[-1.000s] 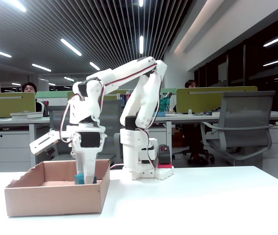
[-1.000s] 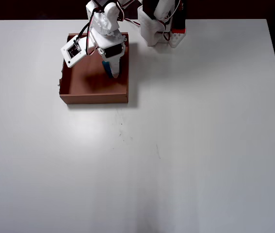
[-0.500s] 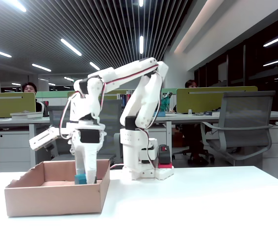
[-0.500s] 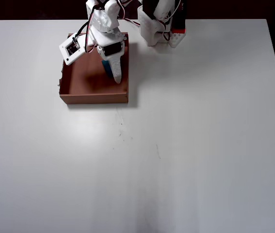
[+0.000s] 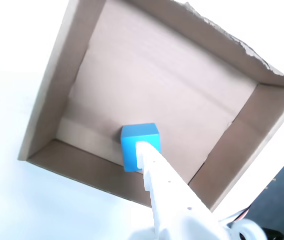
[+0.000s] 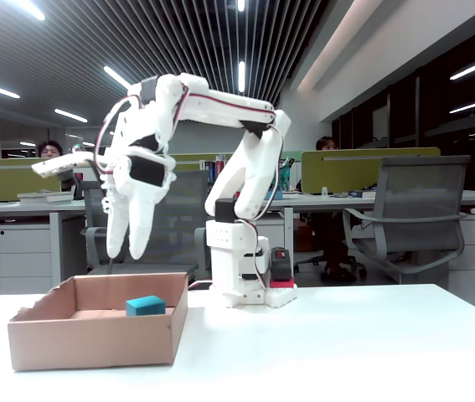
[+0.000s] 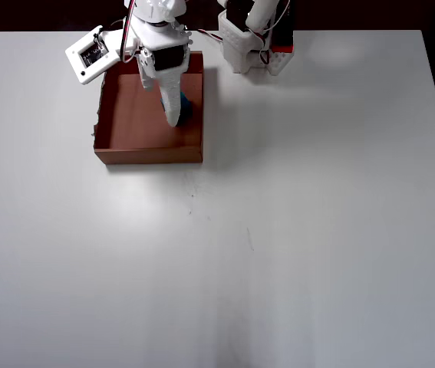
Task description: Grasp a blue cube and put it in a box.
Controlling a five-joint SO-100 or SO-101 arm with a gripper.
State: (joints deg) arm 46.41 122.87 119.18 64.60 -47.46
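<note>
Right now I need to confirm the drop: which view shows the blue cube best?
The wrist view: the blue cube lies large on the box floor. The fixed view shows its top behind the wall; overhead, the hand mostly covers it.

A: The cube (image 6: 145,306) is plain turquoise-blue, with no pattern on its faces.

B: And the box (image 6: 95,343)?

A: Tan cardboard outside; in the overhead view its floor (image 7: 136,123) reads a warmer reddish brown.

B: The arm (image 6: 220,105)?

A: White with black sections at the joints, and red and black wires along it. The gripper (image 6: 126,249) is white too, and a red block (image 7: 281,50) sits at the base.

B: The table (image 7: 317,230)?

A: White.
</note>
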